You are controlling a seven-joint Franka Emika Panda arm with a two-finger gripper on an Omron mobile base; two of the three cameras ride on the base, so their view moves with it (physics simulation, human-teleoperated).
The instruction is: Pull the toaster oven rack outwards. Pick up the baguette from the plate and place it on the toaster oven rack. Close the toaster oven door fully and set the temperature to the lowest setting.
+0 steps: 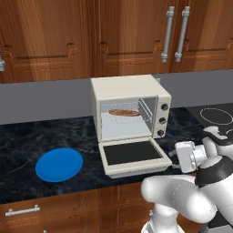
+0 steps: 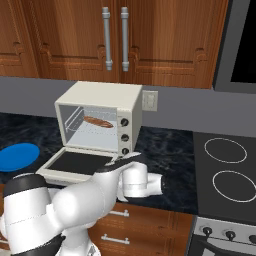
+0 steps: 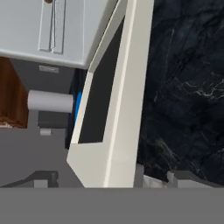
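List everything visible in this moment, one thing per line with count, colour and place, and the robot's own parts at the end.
toaster oven: 1, cream-white, on the dark counter against the grey wall
toaster oven door: 1, cream frame with dark glass, dropped open flat in front of the oven
toaster oven rack: 1, silvery wire, inside the cavity
baguette: 1, brown, lying on the rack inside the oven
knobs: 3, dark, down the oven's right front panel
plate: 1, bright blue, bare, on the counter left of the oven
counter: 1, dark marbled
cabinets: brown wood, above and below the counter
stovetop: 1, black with white rings, right of the oven
tool: 1, jaws open, at the open door's right front corner
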